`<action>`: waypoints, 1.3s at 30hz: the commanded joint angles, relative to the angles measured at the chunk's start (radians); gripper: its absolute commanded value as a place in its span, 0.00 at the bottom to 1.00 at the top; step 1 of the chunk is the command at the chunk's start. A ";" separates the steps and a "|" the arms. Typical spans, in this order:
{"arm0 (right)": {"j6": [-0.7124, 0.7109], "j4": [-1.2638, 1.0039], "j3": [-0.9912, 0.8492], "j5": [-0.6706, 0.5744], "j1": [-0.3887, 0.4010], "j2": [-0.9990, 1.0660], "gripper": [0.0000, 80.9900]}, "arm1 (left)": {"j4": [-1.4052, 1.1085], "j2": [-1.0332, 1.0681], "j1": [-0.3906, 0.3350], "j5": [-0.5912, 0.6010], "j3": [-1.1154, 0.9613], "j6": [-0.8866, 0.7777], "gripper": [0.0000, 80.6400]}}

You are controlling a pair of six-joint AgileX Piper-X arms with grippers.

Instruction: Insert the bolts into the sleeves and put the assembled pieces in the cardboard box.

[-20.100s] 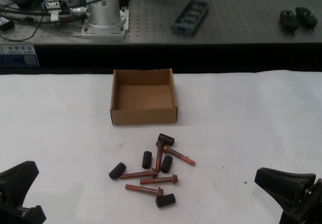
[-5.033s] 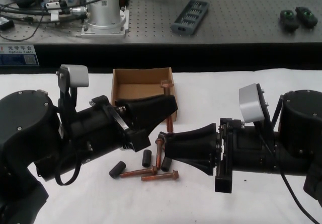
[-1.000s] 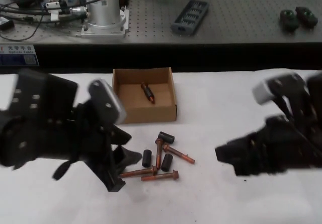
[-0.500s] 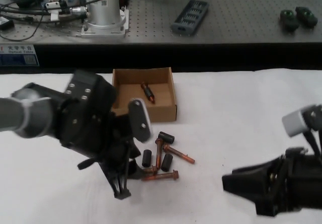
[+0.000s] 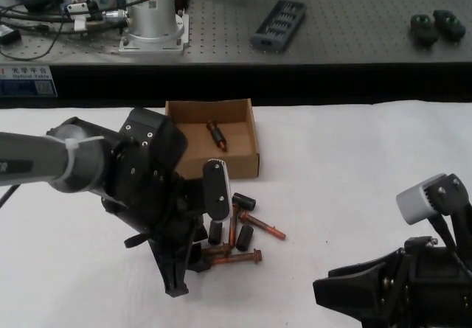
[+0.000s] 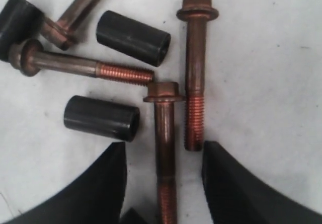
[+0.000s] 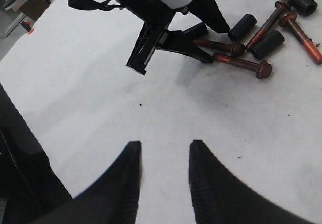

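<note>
The left gripper (image 6: 164, 146), spread apart, straddles 1 bolt (image 6: 164, 116), hemmed by a neighbouring bolt (image 6: 195, 78) just beside it on 1 side and a sleeve (image 6: 102, 117) near the other, while the right gripper (image 7: 164, 144) hangs over open bench (image 7: 241, 133).

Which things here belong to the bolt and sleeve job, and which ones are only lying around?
Job: copper-coloured metal bolts; black cylindrical sleeves; brown cardboard box; one assembled piece inside it.
Lying about: grey slotted rack; two dark green objects; silver metal column.
</note>
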 commanded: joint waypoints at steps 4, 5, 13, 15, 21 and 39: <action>0.013 -0.022 -0.002 0.007 0.005 -0.009 0.31 | 0.031 0.054 -0.048 -0.039 -0.004 0.014 0.33; 0.013 -0.026 -0.002 0.007 0.005 -0.009 0.31 | 0.035 0.057 -0.059 -0.053 -0.004 0.014 0.30; 0.016 -0.036 -0.002 0.007 0.005 -0.009 0.31 | 0.056 0.057 -0.082 -0.107 -0.011 -0.018 0.01; 0.016 -0.036 -0.002 0.007 0.005 -0.009 0.31 | 0.056 0.057 -0.077 -0.112 -0.021 -0.088 0.01; 0.016 -0.055 -0.002 0.018 0.005 -0.009 0.31 | 0.014 -0.022 -0.033 0.023 -0.039 -0.315 0.01; 0.158 -0.086 -0.298 0.157 0.035 0.401 0.33 | -0.443 -0.880 0.067 0.056 0.462 -0.985 0.01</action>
